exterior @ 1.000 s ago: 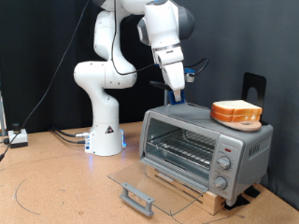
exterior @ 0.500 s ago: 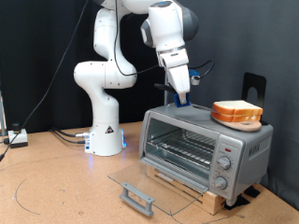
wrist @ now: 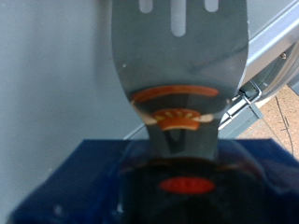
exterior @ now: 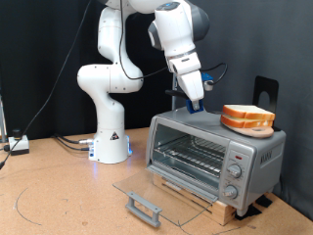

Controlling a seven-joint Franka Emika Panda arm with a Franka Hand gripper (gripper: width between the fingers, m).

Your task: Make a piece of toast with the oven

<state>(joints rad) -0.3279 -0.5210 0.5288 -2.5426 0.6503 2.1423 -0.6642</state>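
Oven (exterior: 210,155) sits on the surface (exterior: 59,196), door (exterior: 152,193) folded down, rack empty. Two slices of bread lie on a board on the oven roof at the exterior view's right. Tool (exterior: 197,106) hovers above the roof's back-left, gripping a spatula (wrist: 177,56); judgement: keep the blade flat and low to slide under the crust. Versus earlier: tool shifted slightly rightward, toward the bread.

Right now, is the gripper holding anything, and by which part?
The gripper holds a slotted metal spatula by its dark handle, between the blue fingers; the blade lies over the oven top.
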